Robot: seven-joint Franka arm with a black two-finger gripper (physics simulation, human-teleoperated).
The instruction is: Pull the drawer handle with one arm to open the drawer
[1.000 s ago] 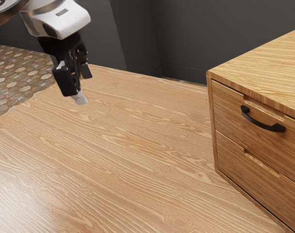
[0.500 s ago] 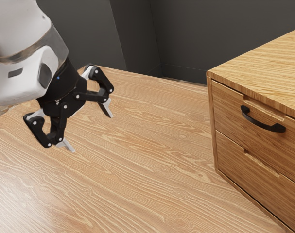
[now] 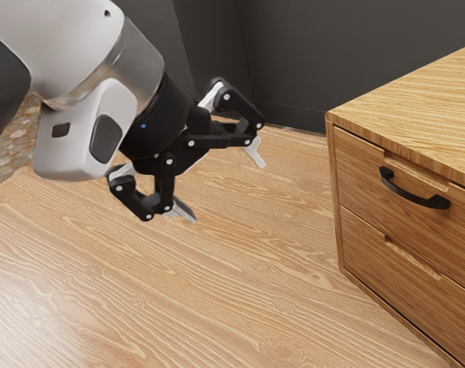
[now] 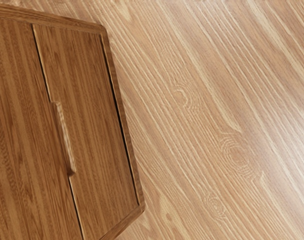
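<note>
Black two-finger gripper is being held, jaws spread wide, over the light wooden table, well apart from the black curved handle on the wooden cabinet's closed top drawer at the exterior view's right.

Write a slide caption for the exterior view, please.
Open claw hovers above the wooden table, well short of the cabinet's black drawer handle.

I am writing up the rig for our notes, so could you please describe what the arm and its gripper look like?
The arm has smooth, rounded white shells with a dark grey band; the last housing bears a dark oval inset. A black cylinder with a tiny blue dot leads to the gripper, a black bar linkage with silver pivot pins and pale, wedge-shaped fingertips.
</note>
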